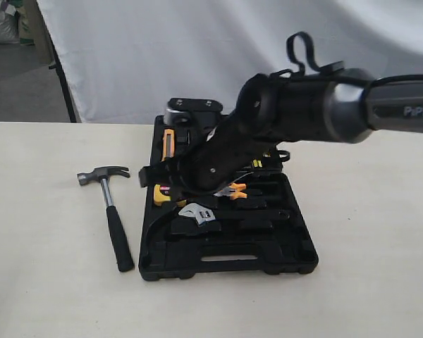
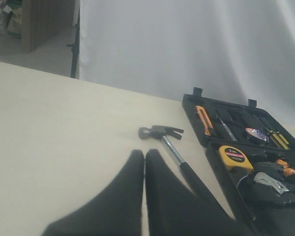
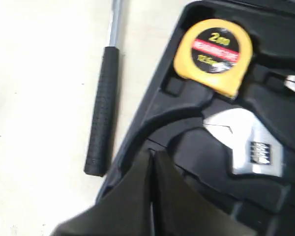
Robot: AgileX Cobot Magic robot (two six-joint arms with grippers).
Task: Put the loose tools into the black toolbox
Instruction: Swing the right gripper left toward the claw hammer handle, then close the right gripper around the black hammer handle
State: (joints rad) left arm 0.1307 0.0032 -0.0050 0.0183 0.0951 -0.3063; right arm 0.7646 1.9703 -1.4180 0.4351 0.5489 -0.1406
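My yellow tape measure [image 3: 214, 51] reads 2m on its black-and-red label. In the exterior view my orange utility knife [image 1: 168, 143] lies at its twelve o'clock and my orange-handled pliers [image 1: 236, 190] at its three. The cream table [image 1: 42, 282] meets a white backdrop sheet [image 1: 162, 56] at twelve.

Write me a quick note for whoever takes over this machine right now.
Left end effector: shut, empty, above the table near the hammer.
Right end effector: shut, empty, over the edge of the toolbox.
Done: wrench and tape roll are in the toolbox.
To do: the hammer lies on the table beside the toolbox; put it in.
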